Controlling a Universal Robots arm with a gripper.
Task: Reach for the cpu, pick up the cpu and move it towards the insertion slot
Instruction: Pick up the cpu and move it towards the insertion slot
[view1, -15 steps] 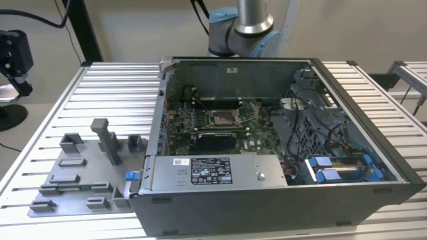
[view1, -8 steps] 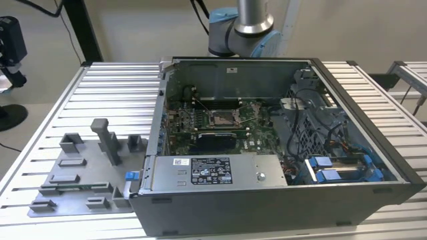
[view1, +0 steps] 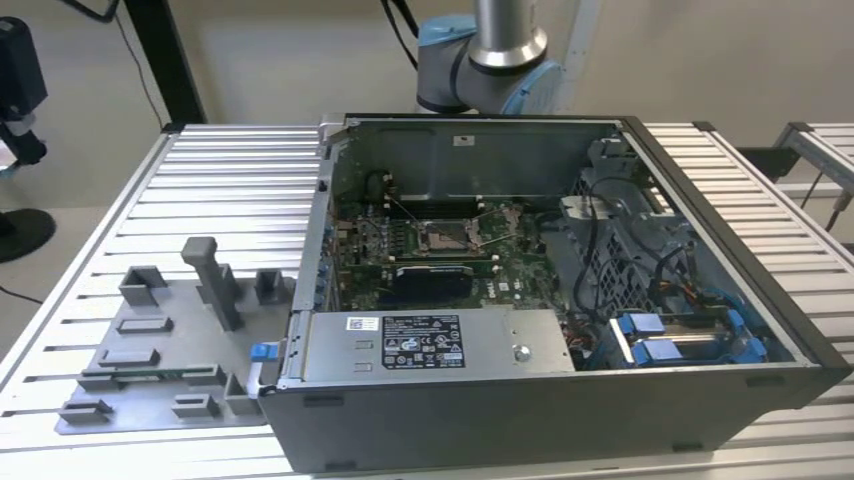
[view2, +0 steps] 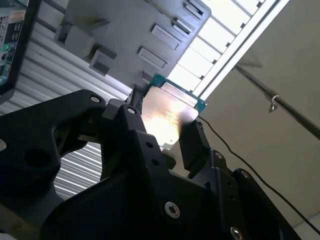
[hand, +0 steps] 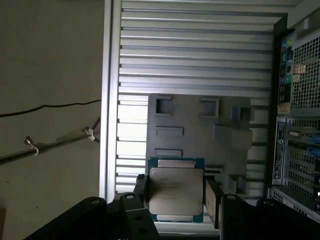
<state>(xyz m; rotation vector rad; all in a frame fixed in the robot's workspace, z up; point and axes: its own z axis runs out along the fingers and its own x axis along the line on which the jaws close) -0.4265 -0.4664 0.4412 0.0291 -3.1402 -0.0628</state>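
the cpu (hand: 176, 190) hangs pinched at its edges in the black gripper (hand: 177, 199), jaws closed on it, up over the grey fixture plate (hand: 192, 122) on the slatted table (hand: 200, 50). the insertion slot (view1: 442, 237) sits inside the open computer case (view1: 534, 400) beside that plate.

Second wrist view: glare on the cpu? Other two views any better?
Second wrist view: yes, a bright hotspot washes out the middle of the cpu; the claw shut on it is near-silhouette. First wrist view: dim, no glare, chip top evenly grey. Exterior view: even light, insertion slot clear inside the case.
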